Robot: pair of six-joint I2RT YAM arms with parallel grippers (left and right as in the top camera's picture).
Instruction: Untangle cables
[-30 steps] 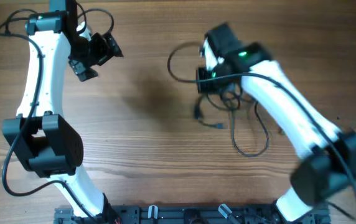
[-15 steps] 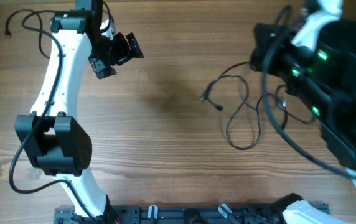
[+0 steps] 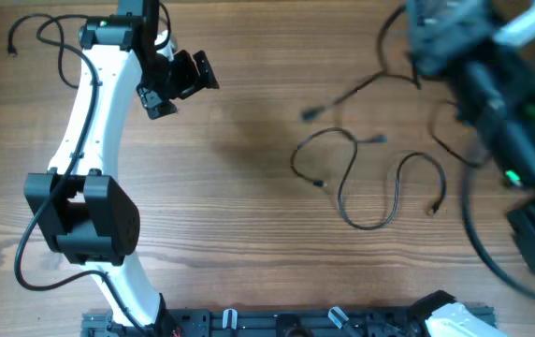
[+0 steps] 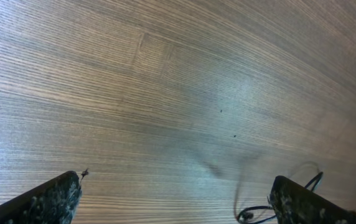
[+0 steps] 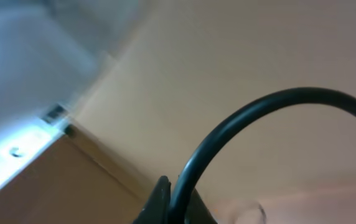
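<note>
The right gripper (image 5: 172, 208) is pinched shut on one thin black cable (image 5: 259, 106), which bends up from it in a smooth arch. The other cables (image 3: 343, 195) lie near it, down on the wooden table (image 3: 249, 215). They are wavy and bendy, and stretch mostly side to side. The left gripper (image 3: 179, 82) is wide open and holds nothing. It is well off to their left, so the right gripper is the nearer one.

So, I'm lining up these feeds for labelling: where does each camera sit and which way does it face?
Overhead: above the table, facing straight down; shows left arm, blurred right arm and the cables.
Left wrist: on the left arm, angled down at the wood; open left pincer shows fingertips in the bottom corners.
Right wrist: tilted up, off the table, at pale surfaces; one of the cables arcs from the shut right pincer.
Shared: overhead and left wrist both show table and cables.
</note>
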